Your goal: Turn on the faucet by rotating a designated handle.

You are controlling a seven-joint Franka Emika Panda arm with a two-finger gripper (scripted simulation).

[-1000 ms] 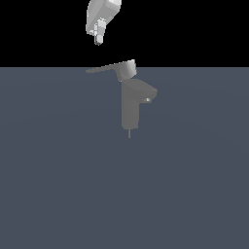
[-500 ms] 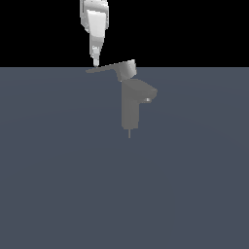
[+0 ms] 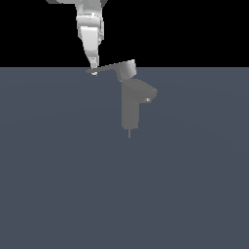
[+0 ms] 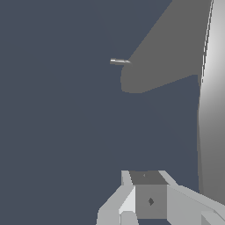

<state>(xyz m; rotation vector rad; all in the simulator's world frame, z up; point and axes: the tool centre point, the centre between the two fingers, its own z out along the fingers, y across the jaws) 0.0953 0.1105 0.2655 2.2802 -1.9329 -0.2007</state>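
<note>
My white two-fingered gripper (image 3: 94, 71) hangs straight down at the pointed tip of the thin flat grey lever handle (image 3: 113, 69), touching or just beside it. I cannot tell how far my fingers are parted or whether they hold anything. The small matte grey faucet (image 3: 131, 108), an upright column with a blocky spout, stands on the slate-blue floor (image 3: 63, 175), handle reaching toward the exterior view's left.

The exterior view's top edge crops the arm (image 3: 90, 19); jaws' gap unreadable.
</note>
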